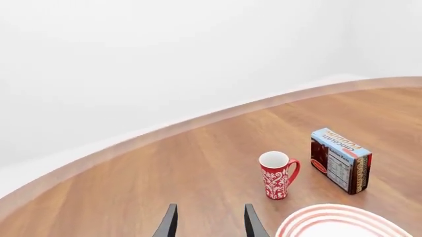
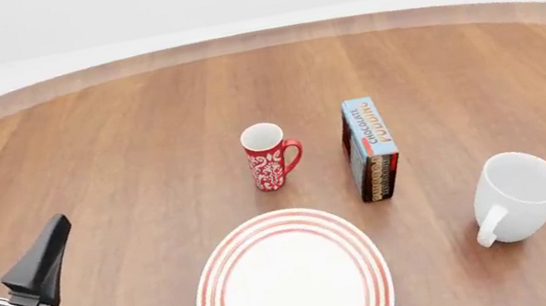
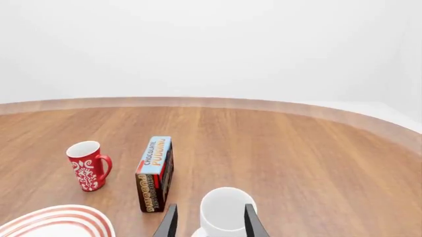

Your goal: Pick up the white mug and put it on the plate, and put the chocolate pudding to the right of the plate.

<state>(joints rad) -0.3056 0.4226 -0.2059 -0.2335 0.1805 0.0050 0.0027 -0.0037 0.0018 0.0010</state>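
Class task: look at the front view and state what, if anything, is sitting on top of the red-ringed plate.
Nothing: the plate shows bare white inside its rings. Its near edge runs out of frame, so that strip cannot be checked.

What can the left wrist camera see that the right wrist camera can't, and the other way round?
Only the left wrist view shows the left arm's fingers, open over bare table. Only the right wrist view shows the white mug, sitting between the right arm's open fingers. Both show the red mug, the chocolate pudding carton and part of the plate.
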